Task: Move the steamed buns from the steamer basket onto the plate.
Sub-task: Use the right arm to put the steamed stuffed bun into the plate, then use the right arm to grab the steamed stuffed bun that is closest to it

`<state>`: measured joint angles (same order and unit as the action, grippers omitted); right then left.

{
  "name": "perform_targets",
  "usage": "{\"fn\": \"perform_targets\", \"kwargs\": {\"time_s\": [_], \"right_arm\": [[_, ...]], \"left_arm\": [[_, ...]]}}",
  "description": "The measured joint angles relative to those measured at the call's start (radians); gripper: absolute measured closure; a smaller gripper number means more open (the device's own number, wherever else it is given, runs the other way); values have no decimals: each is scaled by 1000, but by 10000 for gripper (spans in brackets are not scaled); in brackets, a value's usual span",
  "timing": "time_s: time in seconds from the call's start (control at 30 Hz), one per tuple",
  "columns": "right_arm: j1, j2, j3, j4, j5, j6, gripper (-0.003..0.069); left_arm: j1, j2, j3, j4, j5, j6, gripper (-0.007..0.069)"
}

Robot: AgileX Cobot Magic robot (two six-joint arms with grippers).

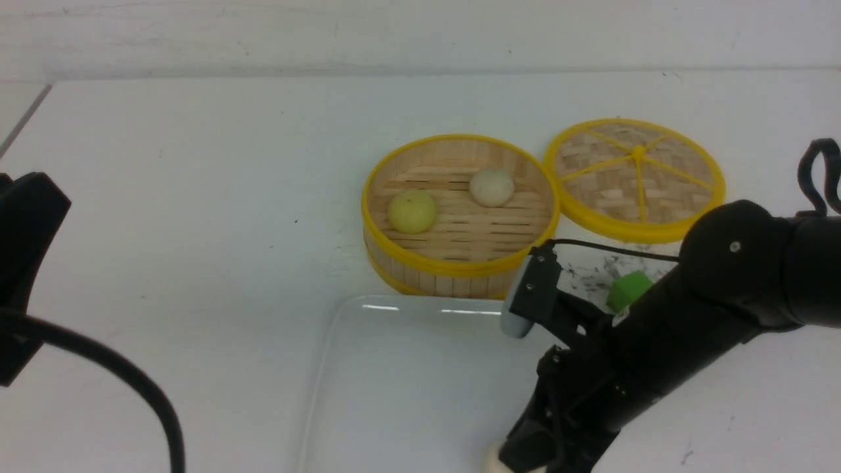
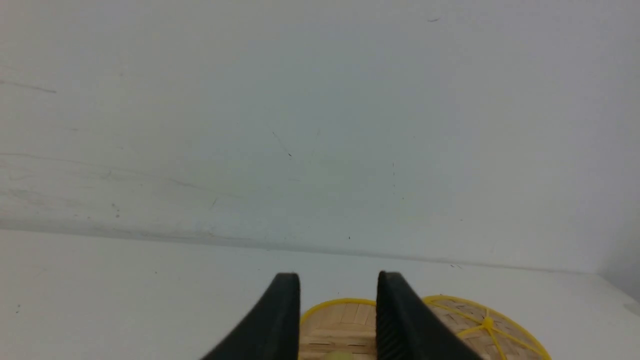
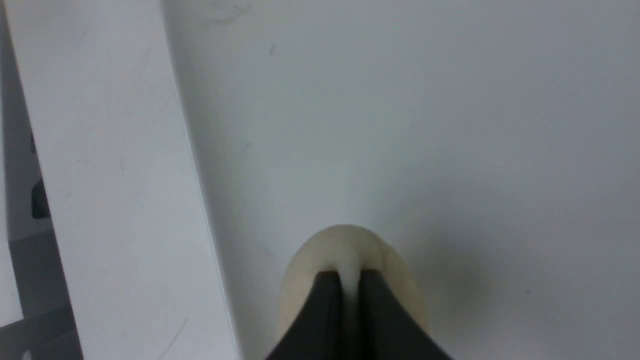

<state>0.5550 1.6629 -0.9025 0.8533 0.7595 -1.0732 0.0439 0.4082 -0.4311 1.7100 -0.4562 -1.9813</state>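
- Front view: the steamer basket (image 1: 460, 268) stands upright with its open mouth up and holds two round, dome-up buns with no long axis.
- The yellow-green bun (image 1: 412, 211) lies at the basket's left. The beige bun (image 1: 491, 187) lies apart from it, towards the basket's far right.
- The woven lid (image 1: 634, 177) lies flat against the basket's right rim.
- The green cube (image 1: 627, 289), to the near right of the basket, is partly hidden by the right arm.
- The white plate (image 1: 407, 381) lies just on the near side of the basket. It is cut off by the frame, so its long axis cannot be told.
- The right gripper (image 1: 519, 463) is cropped over the plate, with a sliver of the held bun (image 1: 494, 463) showing.
- Left wrist view: the left gripper (image 2: 338, 277) has its jaws spread with nothing between them. Beyond it, only the far part of the basket and the lid show.
- Right wrist view: the right gripper's jaws are almost together, pinching the off-white held bun and dimpling it above the plate. Whether the bun touches the plate cannot be told.
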Motion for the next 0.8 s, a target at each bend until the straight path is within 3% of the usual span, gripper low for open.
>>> {"fn": "perform_targets", "kwargs": {"time_s": [0.2,0.37,0.43,0.47,0.57,0.67,0.8], "right_arm": [[0,0,0,-37,-26,14,616],[0,0,0,-59,-30,39,524],[0,0,0,-59,-54,56,400],[0,0,0,-59,-56,56,391],[0,-8,-9,-59,-90,65,253],[0,-46,-44,-63,-145,66,191],[-1,-113,-128,-67,-248,68,178]], "left_arm": [[0,0,0,14,-1,0,374],[0,0,0,37,-4,-1,374],[0,0,0,39,-4,-1,374],[0,0,0,39,-4,-1,374],[0,0,0,41,-4,-1,374],[0,0,0,42,-4,-1,374],[0,0,0,42,-4,-3,374]]}}
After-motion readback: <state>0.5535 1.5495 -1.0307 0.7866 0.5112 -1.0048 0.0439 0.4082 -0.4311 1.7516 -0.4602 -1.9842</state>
